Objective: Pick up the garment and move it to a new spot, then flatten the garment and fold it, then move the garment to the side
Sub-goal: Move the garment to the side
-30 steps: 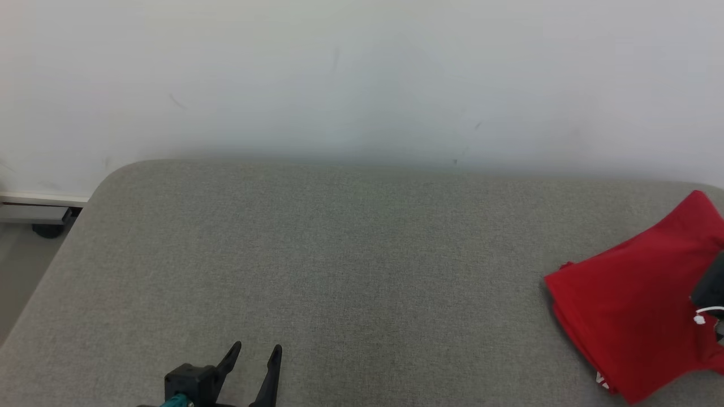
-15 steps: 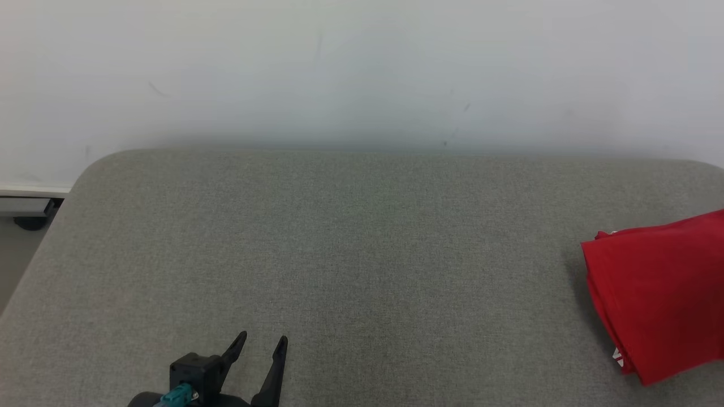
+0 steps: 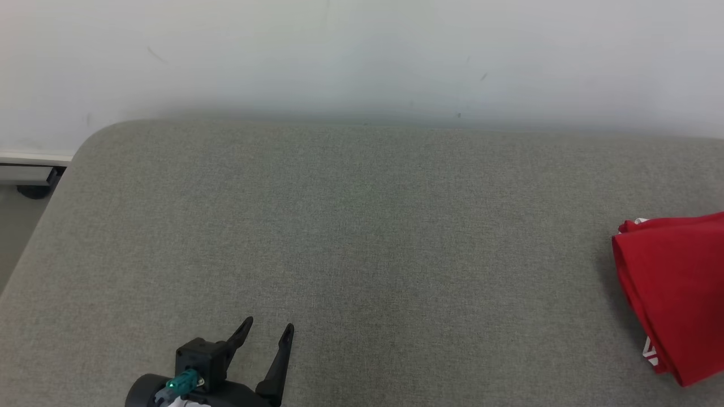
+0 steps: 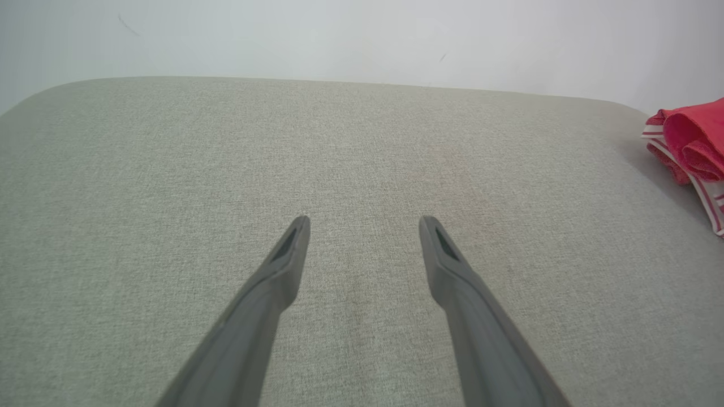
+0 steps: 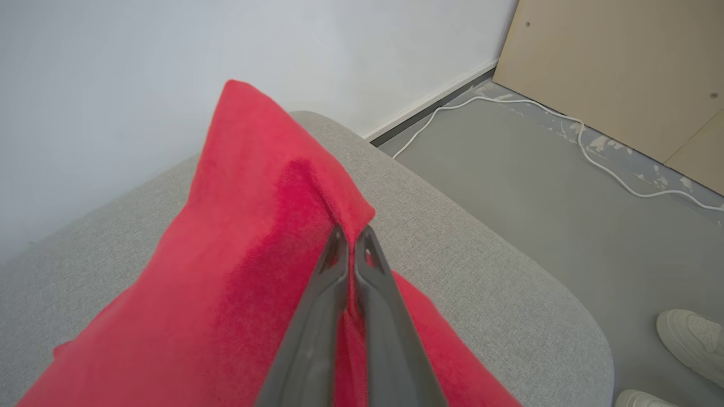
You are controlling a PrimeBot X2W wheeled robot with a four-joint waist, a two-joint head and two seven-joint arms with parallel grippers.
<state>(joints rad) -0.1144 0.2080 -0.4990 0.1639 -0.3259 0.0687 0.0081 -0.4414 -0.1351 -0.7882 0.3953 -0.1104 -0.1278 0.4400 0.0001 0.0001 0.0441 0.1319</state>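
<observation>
— Question: where's the red folded fabric garment (image 3: 673, 294)?
— At the right end of the grey woven cushion (image 3: 362, 226), white stripes showing along its layered edge.
— Who's got it?
— The right gripper (image 5: 352, 234), its dark fingers pinched tight on a raised ridge of cloth. The left gripper (image 3: 268, 327) hovers spread wide over bare cushion, well apart.
— Around it?
— White wall (image 3: 362, 51) behind; past the corner, a white cable (image 5: 585, 155) on grey floor (image 5: 509, 186), someone's pale shoes (image 5: 693, 342).
</observation>
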